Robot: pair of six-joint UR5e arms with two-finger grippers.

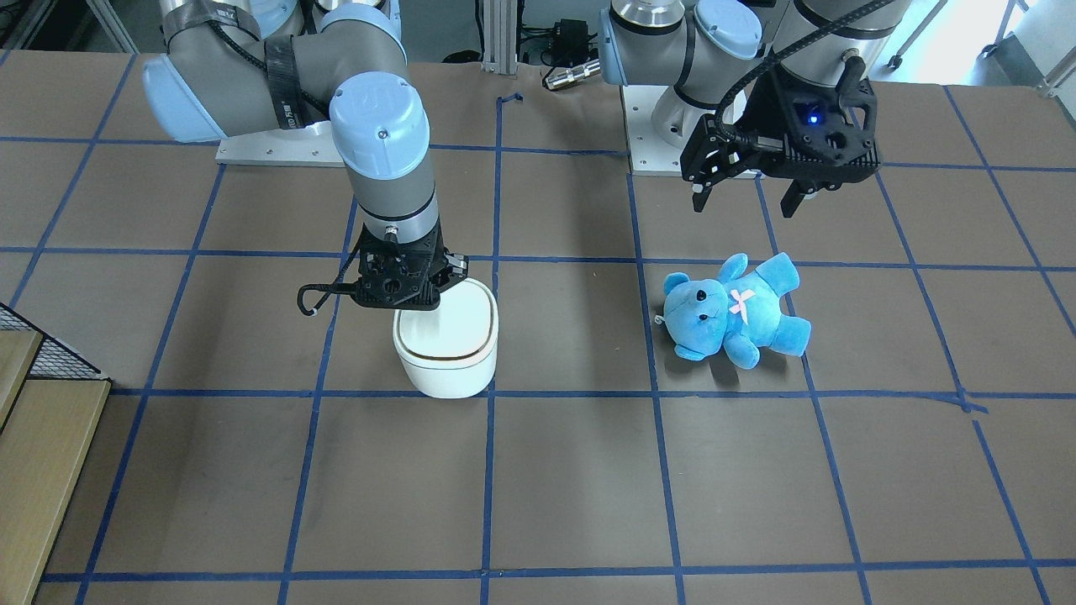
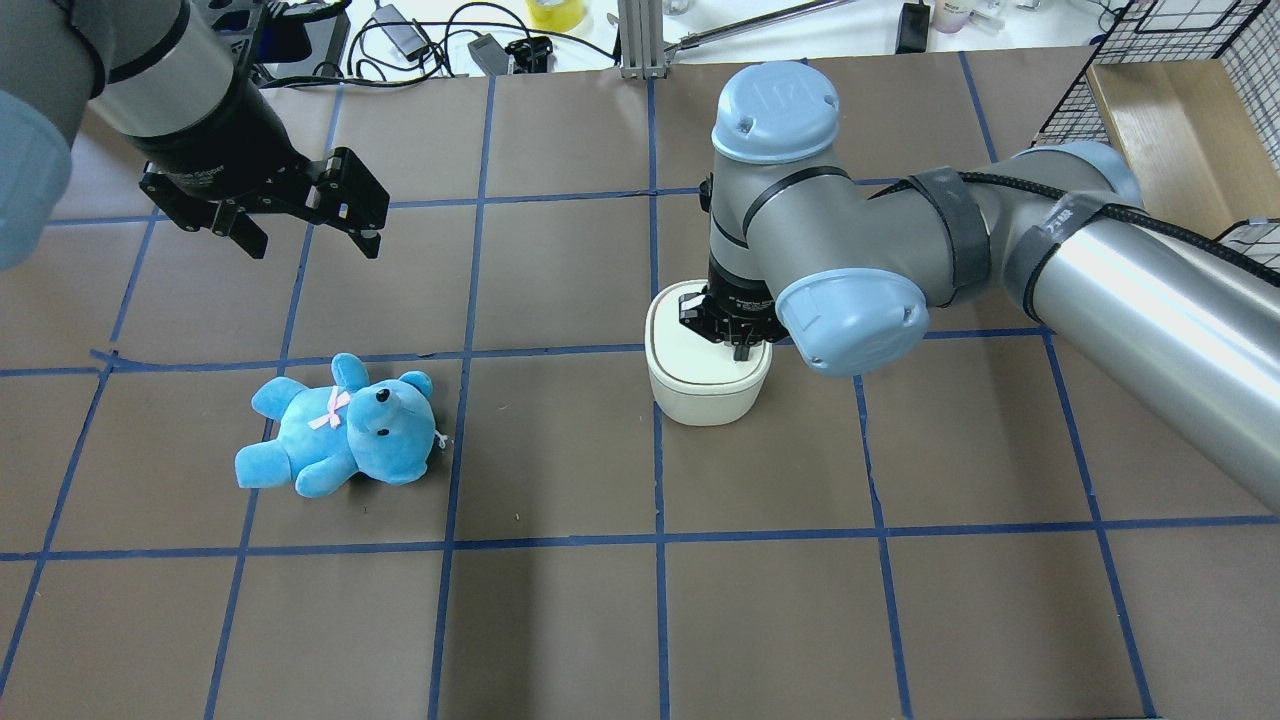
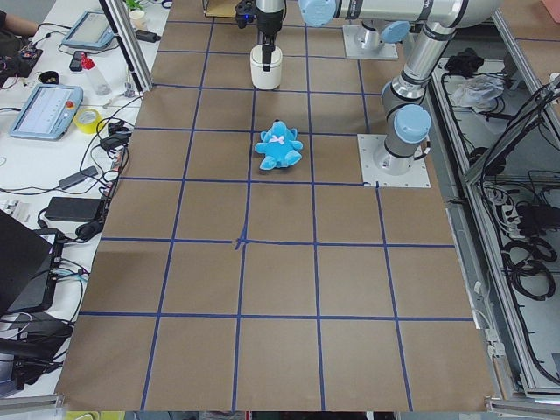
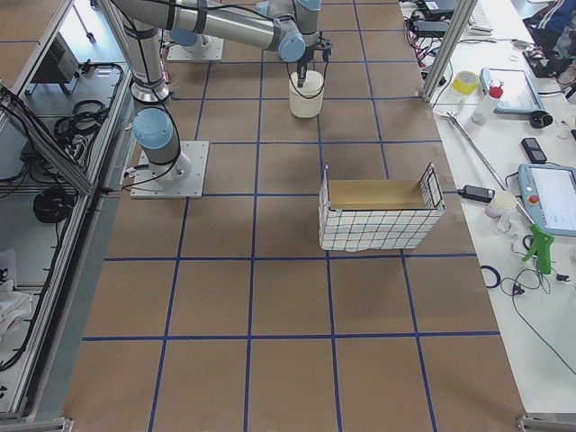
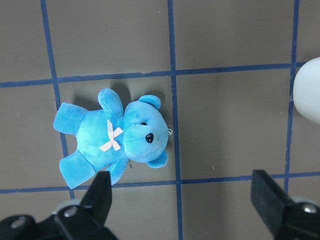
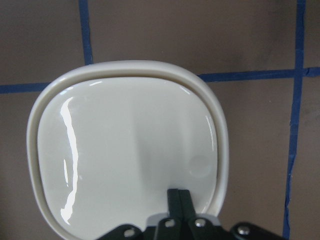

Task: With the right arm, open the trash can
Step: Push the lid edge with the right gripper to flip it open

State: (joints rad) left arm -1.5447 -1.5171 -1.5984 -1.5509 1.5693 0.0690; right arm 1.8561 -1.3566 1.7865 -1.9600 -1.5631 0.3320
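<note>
Trash can (image 2: 705, 392) is shown upright on the taped table (image 2: 900, 600), with its lid (image 6: 125, 150) closed. The right gripper (image 6: 178, 195) is held clenched, fingertips together at the lid near its rim. A blue teddy bear (image 2: 345, 430) is seen lying well apart from it. The left gripper (image 2: 310, 240), spread wide, is likewise held well apart from it.

Silver-grey right arm (image 1: 391, 189), light-blue joint caps (image 1: 378, 122), black jaws

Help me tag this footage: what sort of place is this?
Probably a robotics lab test cell. The left arm and right arm are industrial robot arms mounted on a table marked with a blue tape grid, and a teach pendant lies alongside.
</note>
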